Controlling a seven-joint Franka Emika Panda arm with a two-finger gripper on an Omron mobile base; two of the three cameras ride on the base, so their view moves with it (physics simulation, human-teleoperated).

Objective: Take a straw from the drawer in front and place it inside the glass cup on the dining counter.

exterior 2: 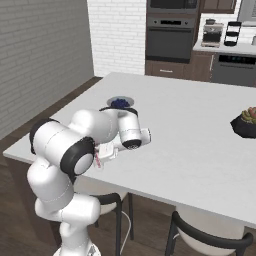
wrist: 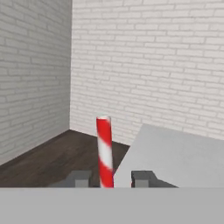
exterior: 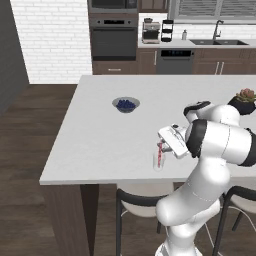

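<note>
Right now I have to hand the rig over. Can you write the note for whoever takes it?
Gripper: fingers stand apart on either side of the straw, no firm pinch visible.
Straw: upright, its lower end inside the glass cup near the front edge of the dining counter.
Bowl of berries: farther back on the counter, untouched.
Done: straw fetched and lowered into the cup.
Left: open fully, lift the hand clear, check the straw stays in.
</note>
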